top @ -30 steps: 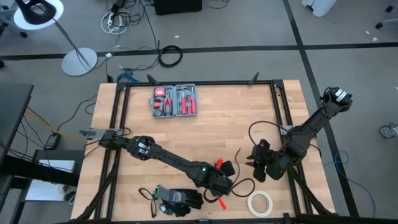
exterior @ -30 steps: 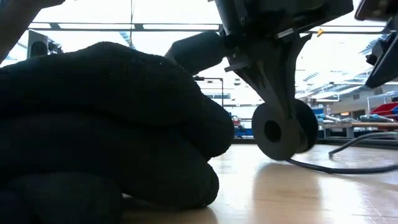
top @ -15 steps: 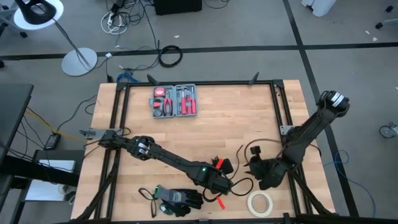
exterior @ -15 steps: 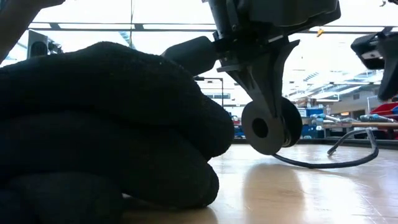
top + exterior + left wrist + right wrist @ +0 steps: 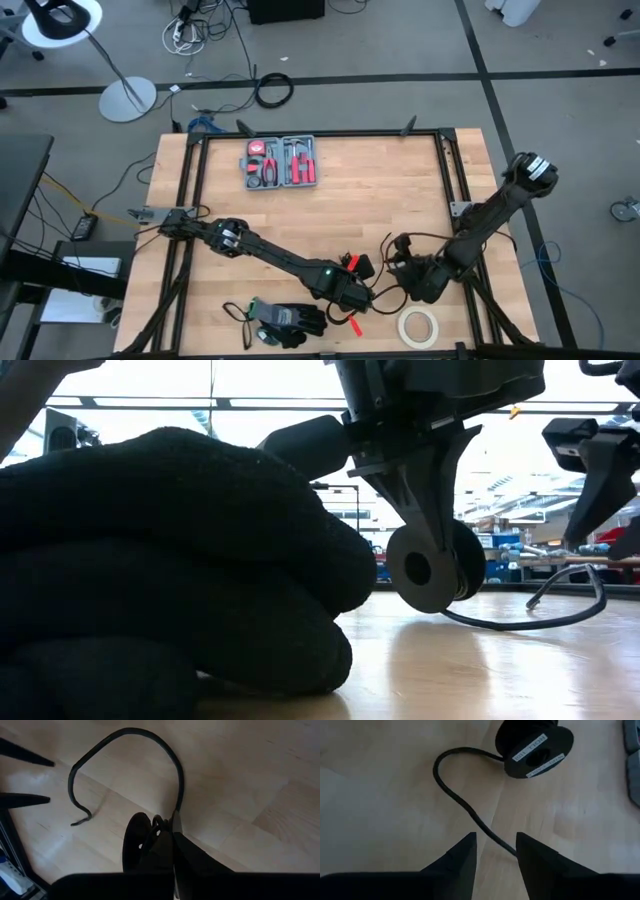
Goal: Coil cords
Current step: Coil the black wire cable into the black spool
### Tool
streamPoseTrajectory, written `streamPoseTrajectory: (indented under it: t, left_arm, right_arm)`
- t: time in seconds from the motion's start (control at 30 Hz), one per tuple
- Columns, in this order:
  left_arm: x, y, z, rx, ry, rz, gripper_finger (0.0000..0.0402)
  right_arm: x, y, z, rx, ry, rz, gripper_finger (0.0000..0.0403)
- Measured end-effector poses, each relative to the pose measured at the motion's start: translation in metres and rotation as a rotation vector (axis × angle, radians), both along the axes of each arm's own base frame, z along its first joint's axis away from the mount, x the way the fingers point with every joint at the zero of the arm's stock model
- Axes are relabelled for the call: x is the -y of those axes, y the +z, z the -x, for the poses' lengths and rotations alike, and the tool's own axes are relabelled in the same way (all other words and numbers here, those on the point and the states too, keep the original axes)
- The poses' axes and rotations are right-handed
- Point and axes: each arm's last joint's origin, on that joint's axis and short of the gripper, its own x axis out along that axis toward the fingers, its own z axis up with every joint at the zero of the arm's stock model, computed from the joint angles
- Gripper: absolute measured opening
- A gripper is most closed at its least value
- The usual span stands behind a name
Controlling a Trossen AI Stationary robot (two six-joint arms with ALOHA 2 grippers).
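The left fingers pinch the cord by its round coil to keep it steady. The right fingers are open over the tail, ready to grab.

Both arms are showing as dark, near-black jointed tubes. The left arm is carrying a pale ringed joint near its base and a small green light glowing close to the wrist, just behind the left gripper. The right arm is wearing a white-marked cap at its elbow joint. The right gripper is showing two plain, matte black, wedge-shaped fingers.
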Motion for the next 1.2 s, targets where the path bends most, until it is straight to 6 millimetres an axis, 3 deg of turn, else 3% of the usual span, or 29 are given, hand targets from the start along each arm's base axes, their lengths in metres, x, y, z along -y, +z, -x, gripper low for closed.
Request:
streamPoseTrajectory:
  t: [0.3,0.5,0.63,0.87,1.03,1.2]
  left_arm:
    - [0.000,0.000,0.000,0.005,0.007,0.006,0.0000]
    - [0.000,0.000,-0.001,0.009,0.007,0.008,0.0000]
    - [0.000,0.001,-0.001,0.012,0.009,0.009,0.0000]
    - [0.000,0.000,0.000,0.006,0.011,0.007,0.0000]
    - [0.000,0.001,0.000,0.006,0.013,0.008,0.0000]
    - [0.000,0.001,0.000,0.005,0.014,0.009,0.0000]
  right_arm:
    - [-0.005,-0.022,-0.008,-0.020,0.062,0.176,0.0147]
    - [-0.005,-0.031,-0.016,-0.016,0.055,0.182,0.0135]
    - [-0.004,-0.031,-0.019,0.000,0.035,0.186,0.0112]
    - [-0.004,-0.032,-0.017,-0.027,0.029,0.132,0.0015]
    - [-0.005,-0.032,-0.014,-0.043,-0.016,0.075,0.0008]
    - [-0.012,-0.020,-0.005,-0.032,0.044,-0.003,0.0006]
